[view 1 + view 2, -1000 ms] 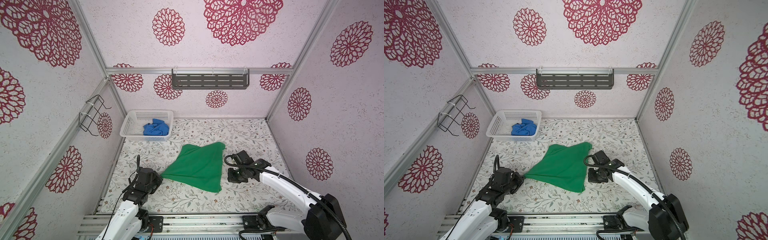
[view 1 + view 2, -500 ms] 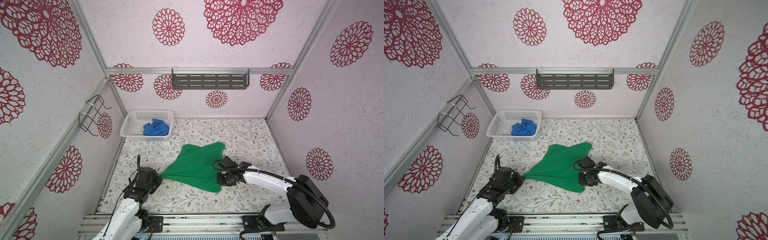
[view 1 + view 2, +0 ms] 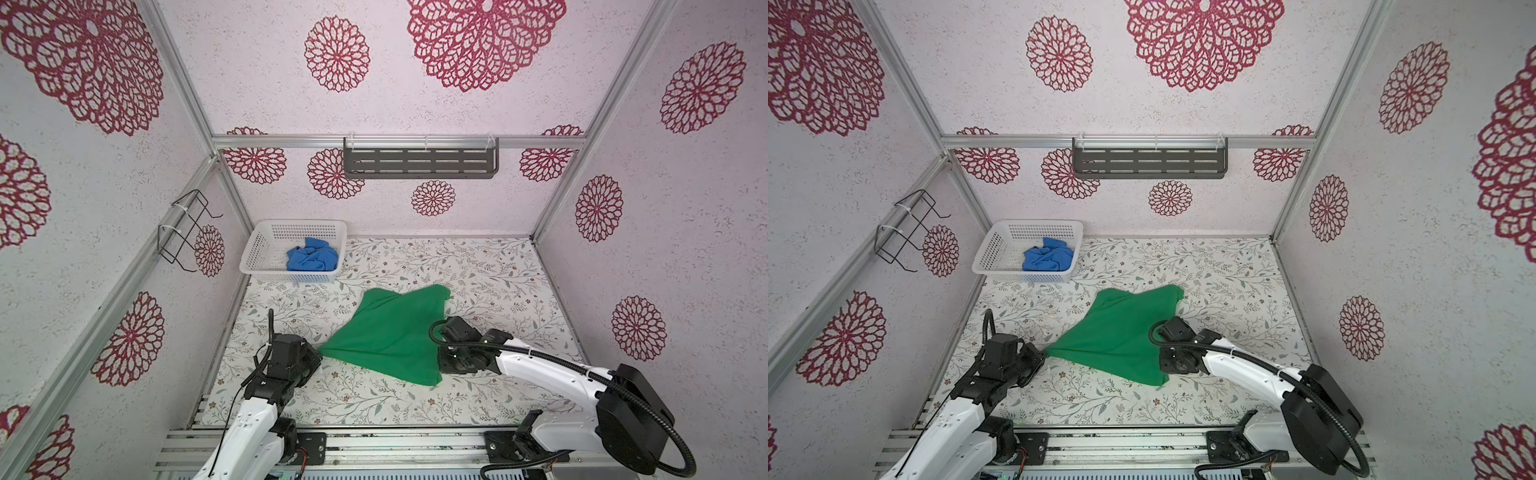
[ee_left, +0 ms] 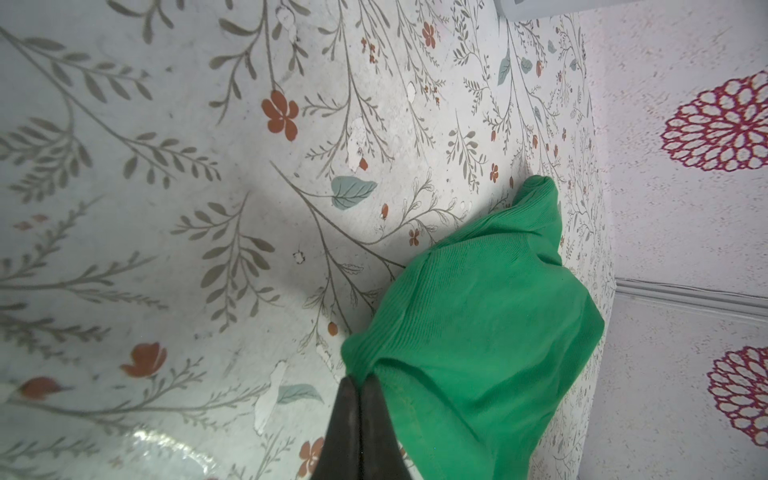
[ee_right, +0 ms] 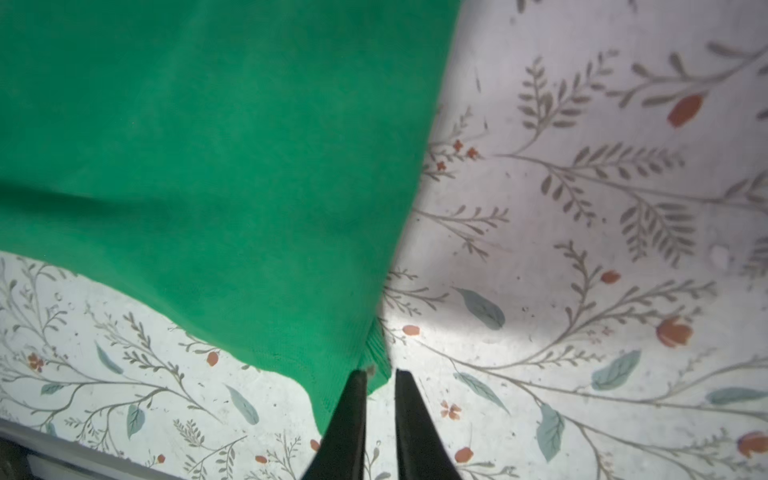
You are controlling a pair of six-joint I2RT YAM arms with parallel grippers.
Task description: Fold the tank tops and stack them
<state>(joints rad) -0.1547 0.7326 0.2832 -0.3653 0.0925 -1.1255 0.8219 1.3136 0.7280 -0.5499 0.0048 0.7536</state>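
On worktop [image 3: 478,270], green tank top [image 3: 390,332] lies spread; left pincer [image 4: 358,380] clenched on one corner. At another corner sits right pincer [image 5: 380,374], jaws narrowly apart, can't tell if gripping. White basket [image 3: 266,245] holds crumpled blue tank top [image 3: 311,258].

One green top [image 3: 390,332], one blue top [image 3: 311,258], one basket [image 3: 299,226], two arms [image 3: 253,419] [image 3: 540,370].

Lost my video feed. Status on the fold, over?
Left gripper shut on green tank top, at a corner. Right gripper at another corner, jaws slightly apart, grip unclear. Blue tank top crumpled in white basket. Nothing in the way.
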